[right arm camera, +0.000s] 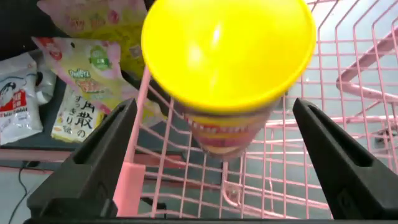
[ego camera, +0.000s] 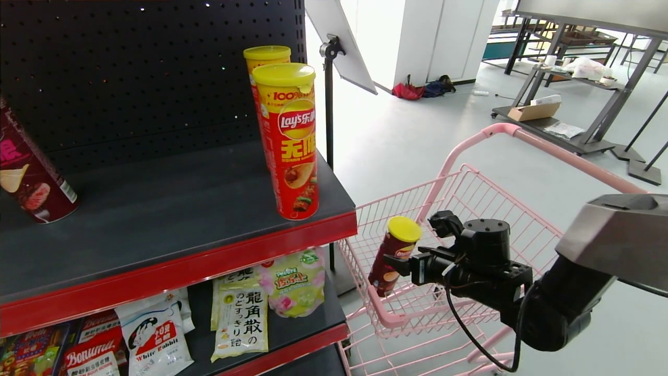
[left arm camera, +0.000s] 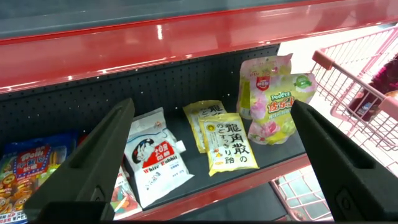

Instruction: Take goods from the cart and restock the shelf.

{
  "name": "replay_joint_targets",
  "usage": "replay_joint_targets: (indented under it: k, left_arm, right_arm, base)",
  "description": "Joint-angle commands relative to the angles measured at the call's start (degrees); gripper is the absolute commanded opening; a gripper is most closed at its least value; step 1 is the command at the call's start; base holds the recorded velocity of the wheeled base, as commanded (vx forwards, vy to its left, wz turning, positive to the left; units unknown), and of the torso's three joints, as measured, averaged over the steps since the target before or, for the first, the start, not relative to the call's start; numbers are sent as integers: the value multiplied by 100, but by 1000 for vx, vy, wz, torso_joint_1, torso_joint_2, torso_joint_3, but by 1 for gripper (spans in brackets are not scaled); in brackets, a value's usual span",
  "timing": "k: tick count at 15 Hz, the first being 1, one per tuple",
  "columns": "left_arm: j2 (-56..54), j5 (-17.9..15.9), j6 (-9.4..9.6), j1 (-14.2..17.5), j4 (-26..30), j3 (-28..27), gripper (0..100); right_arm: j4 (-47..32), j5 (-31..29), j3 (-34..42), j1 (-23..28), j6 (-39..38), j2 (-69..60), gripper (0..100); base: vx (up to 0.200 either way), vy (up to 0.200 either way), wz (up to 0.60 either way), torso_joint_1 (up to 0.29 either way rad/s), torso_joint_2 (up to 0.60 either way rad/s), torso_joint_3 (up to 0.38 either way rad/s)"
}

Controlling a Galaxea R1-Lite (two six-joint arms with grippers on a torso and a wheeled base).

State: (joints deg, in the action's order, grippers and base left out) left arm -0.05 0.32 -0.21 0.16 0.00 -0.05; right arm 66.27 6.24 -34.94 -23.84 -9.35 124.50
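Right gripper (right arm camera: 212, 115) is hovering inside the cart with its jaws spread wide, touching nothing. Upper shelf (ego camera: 156, 209) is carrying two tall red chip cans (ego camera: 292, 146) near its front corner, and a careless delivery is likely to topple them. Pink cart (ego camera: 501, 129) is holding the dark red, yellow-lidded chip can (ego camera: 397, 243), leaning in the corner beside the shelf, between those jaws. Closing high on a tilted can is risking a slip or a snag on the wires. Left gripper (left arm camera: 212, 104), jaws also apart, is facing snack bags (left arm camera: 230, 143).

The right arm (ego camera: 543, 308) is showing rounded matte-black casings, with a brushed grey metal block (ego camera: 616, 235) topping it and a thin black cable (ego camera: 469, 335) looping below. The left hand (left arm camera: 212, 106) and right hand (right arm camera: 211, 106) are showing dark wedge-shaped fingers (left arm camera: 87, 168).
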Motion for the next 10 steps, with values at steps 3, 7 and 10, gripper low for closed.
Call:
replay_joint_targets:
  k: [3,7,10]
  left_arm:
    - [5,3,3,2,0,-4,100]
    - [5,3,3,2,0,-4,100]
    - [5,3,12,2,0,5,100]
  right_arm:
    - [325,-18,-391,-6,3,566,100]
    - [369,-62,-593,-6,-32,751,100]
    - [378,-79,-822,29,-23,918,100]
  base:
    - [0,0,0,0,0,0]
    - [0,0,0,0,0,0]
    - [0,0,0,0,0,0]
